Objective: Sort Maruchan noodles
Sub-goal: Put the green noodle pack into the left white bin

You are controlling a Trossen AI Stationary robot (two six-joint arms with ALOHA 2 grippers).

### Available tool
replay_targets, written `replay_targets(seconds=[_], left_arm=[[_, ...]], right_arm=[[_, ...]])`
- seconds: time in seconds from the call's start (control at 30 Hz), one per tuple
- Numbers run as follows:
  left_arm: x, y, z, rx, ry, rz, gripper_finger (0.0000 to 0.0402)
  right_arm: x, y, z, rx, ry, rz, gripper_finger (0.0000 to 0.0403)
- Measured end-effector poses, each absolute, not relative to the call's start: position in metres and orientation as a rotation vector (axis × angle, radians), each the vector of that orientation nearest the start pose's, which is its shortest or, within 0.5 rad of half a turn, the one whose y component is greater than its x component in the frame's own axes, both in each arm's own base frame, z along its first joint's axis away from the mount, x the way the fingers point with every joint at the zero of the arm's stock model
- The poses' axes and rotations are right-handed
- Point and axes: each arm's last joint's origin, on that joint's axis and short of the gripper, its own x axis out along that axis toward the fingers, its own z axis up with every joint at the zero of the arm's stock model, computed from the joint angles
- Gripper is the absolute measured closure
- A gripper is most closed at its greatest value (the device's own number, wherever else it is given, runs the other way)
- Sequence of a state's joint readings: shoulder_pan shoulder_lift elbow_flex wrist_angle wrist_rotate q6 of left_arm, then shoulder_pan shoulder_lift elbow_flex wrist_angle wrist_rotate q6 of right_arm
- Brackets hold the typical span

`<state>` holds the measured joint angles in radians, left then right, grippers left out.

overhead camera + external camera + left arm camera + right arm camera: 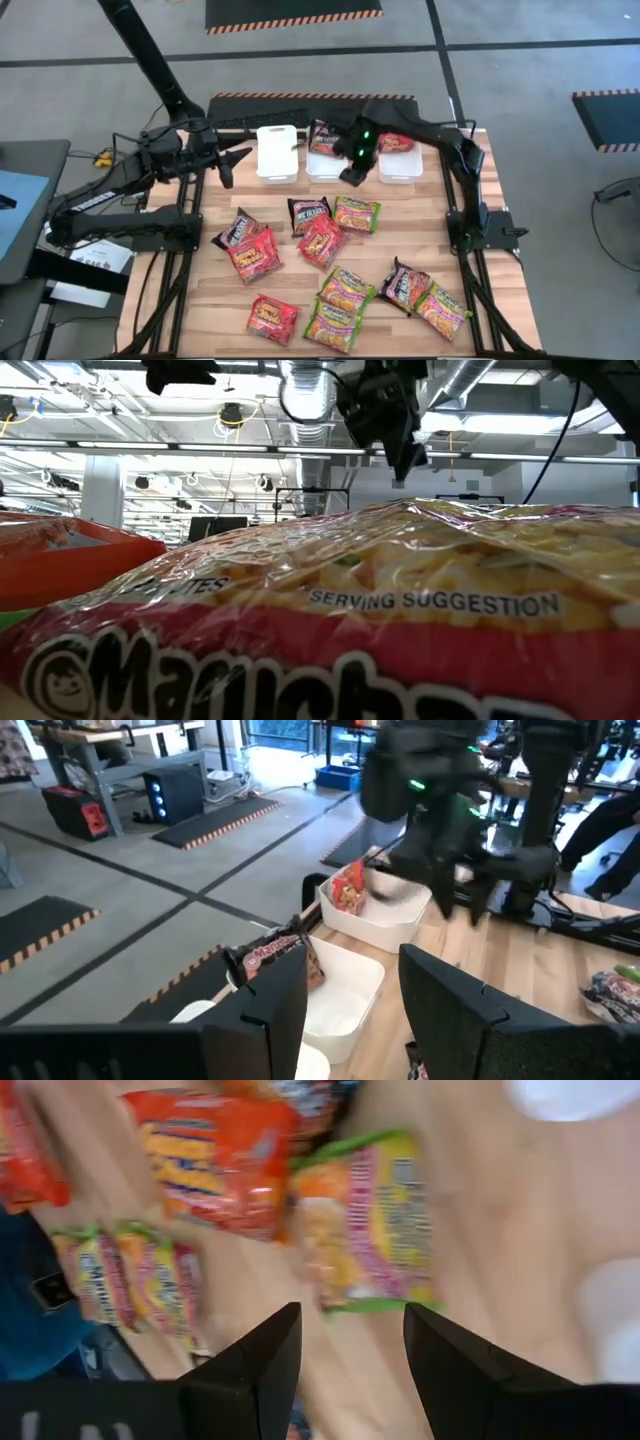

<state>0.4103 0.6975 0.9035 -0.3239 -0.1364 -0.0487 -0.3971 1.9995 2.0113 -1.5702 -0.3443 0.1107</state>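
Note:
Several Maruchan packets lie flat on the wooden table: red ones (255,255), green-yellow ones (345,288) and dark ones (308,212). Three white trays stand in a row along the far edge. The left tray (277,152) holds nothing, a dark packet (275,955) leans in the middle tray (318,166), and a red packet (348,890) lies in the right tray (400,170). My right gripper (352,176) hangs open in front of the middle tray, above a green-yellow packet (370,1220) and a red one (215,1160). My left gripper (226,168) waits open beside the left tray.
One packet (350,610) lies right in front of the low camera and fills the lower half of that view. Bare wood shows between the trays and the packets and along the table's left edge. The arm bases stand at the table's left and right sides.

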Motion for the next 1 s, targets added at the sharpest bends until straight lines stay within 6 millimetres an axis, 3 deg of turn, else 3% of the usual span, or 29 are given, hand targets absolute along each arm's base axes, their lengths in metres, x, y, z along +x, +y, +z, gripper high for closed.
replay_targets(seconds=[0.27, 0.5, 0.7, 1.0], left_arm=[[0.113, 0.054, 0.376, -0.057, 0.062, 0.549, 0.0255], [0.109, 0.051, 0.372, -0.065, 0.106, 0.535, 0.0255], [0.110, 0.049, 0.368, -0.078, 0.139, 0.445, 0.0255], [0.109, 0.047, 0.368, -0.146, 0.129, 0.384, 0.0255]], right_arm=[[0.369, -0.047, 0.318, 0.596, 1.518, -0.050, 0.0202], [0.370, 0.027, 0.318, 0.567, 1.585, -0.022, 0.0202], [0.370, 0.076, 0.319, 0.632, 1.581, 0.045, 0.0202], [0.384, 0.133, 0.321, 0.700, 1.404, 0.250, 0.0202]])
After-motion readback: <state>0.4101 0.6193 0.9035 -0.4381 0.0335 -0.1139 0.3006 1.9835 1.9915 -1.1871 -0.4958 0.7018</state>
